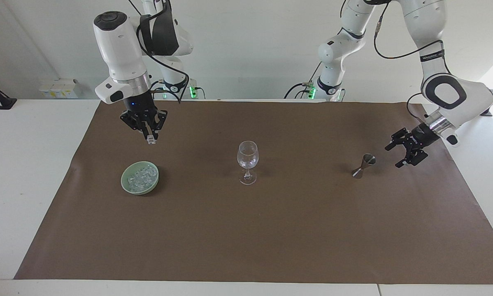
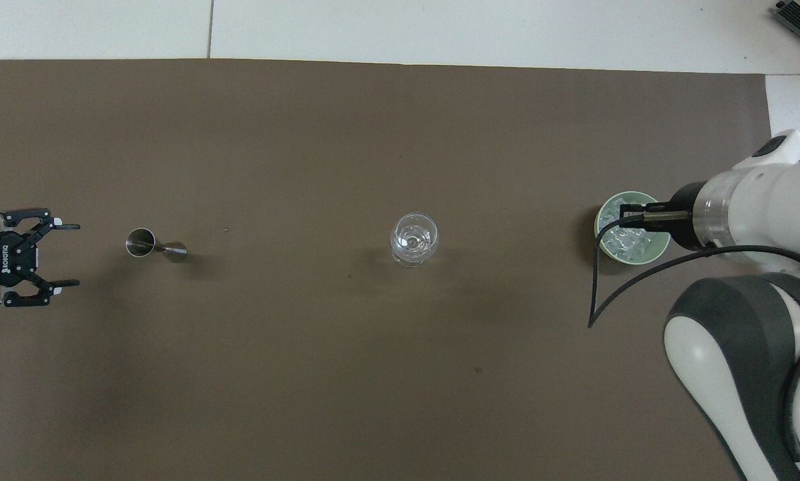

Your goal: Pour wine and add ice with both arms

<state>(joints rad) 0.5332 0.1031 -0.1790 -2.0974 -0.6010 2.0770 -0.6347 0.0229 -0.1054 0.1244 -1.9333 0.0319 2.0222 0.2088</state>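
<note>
Currently the right gripper (image 1: 150, 139) hangs high above the table, over the mat between the pale green bowl (image 1: 125, 184) and the wine glass, its fingertips pinched on a single clear ice cube (image 1: 151, 141). Raised that far, the cube can, I judge, travel sideways over the rim of the wine glass (image 1: 247, 156) without striking it. The remaining ice (image 1: 141, 176) sits heaped in the bowl at the right arm's end of the table, so the supply stays within that arm's reach. At mid-mat the wine glass stands upright, well apart from both bowl and jigger, equally reachable by either arm. Toward the left arm's end the steel jigger (image 1: 363, 165) stands upright on the mat, untouched. Just beside it, clear of contact, the left gripper (image 1: 403, 151) hovers with fingers spread wide and holding nothing; this arm is backing away, leaving the glass free for the ice drop.
</note>
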